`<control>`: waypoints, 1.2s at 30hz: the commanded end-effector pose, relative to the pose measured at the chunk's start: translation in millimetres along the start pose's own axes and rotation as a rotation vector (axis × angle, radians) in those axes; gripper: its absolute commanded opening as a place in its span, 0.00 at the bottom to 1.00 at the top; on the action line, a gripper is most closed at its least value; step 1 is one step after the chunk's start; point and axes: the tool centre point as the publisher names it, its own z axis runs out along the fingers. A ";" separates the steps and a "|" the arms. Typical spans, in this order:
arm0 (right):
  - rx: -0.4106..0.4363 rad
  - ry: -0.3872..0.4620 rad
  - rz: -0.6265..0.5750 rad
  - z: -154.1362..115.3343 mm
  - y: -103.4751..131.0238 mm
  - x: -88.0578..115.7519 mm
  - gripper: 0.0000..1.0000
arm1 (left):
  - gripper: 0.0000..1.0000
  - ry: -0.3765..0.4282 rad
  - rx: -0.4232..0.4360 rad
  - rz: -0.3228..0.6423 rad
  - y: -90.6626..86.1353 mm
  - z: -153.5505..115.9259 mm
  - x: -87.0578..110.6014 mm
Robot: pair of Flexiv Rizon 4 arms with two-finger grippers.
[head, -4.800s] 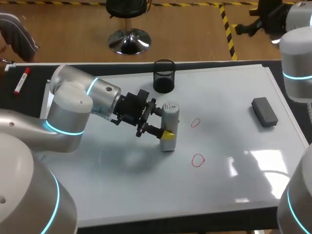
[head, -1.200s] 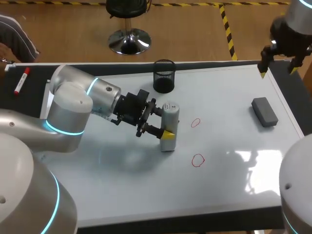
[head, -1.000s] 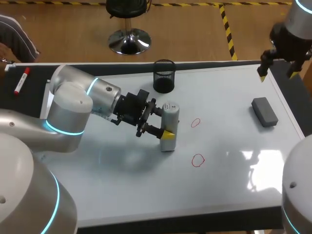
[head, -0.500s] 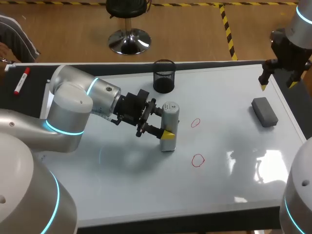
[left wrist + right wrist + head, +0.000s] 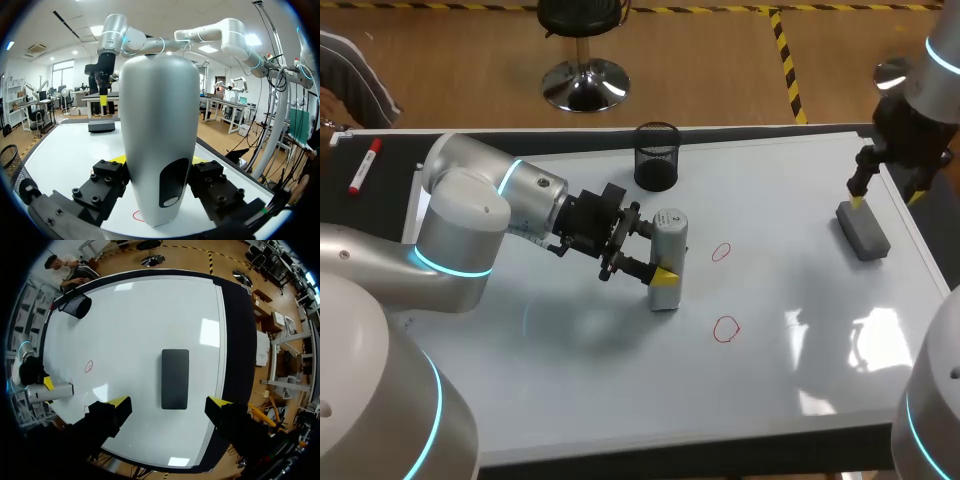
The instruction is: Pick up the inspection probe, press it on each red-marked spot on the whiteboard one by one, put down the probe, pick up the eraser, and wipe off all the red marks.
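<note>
Overhead: my left gripper [image 5: 661,251] clamps the upright probe [image 5: 670,228], red marks [image 5: 721,251] at its three and five o'clock; eraser [image 5: 865,232] at the whiteboard's [image 5: 770,390] three o'clock. Left wrist: both fingers [image 5: 105,180] pinch the probe [image 5: 159,125]. Right wrist: right gripper [image 5: 169,402] spread wide astride the eraser [image 5: 175,372].

This is a robotics lab. A left arm [image 5: 470,220] and a right arm [image 5: 925,95] enter from the frame's sides over a whiteboard [image 5: 620,380].
</note>
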 end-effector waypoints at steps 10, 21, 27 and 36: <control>0.004 0.012 0.006 15.4 -4.1 -4.9 1.00 | 0.00 -0.002 0.004 0.001 7.7 2.5 1.3; -0.012 0.014 -0.020 37.2 -4.0 0.3 1.00 | 0.00 -0.002 0.004 0.001 7.7 2.5 1.3; 0.001 0.013 -0.026 48.1 -3.7 5.6 1.00 | 0.00 -0.002 0.004 0.001 7.7 2.5 1.3; 0.008 0.011 -0.052 59.9 -1.9 13.4 1.00 | 0.00 -0.002 0.004 0.001 7.7 2.5 1.3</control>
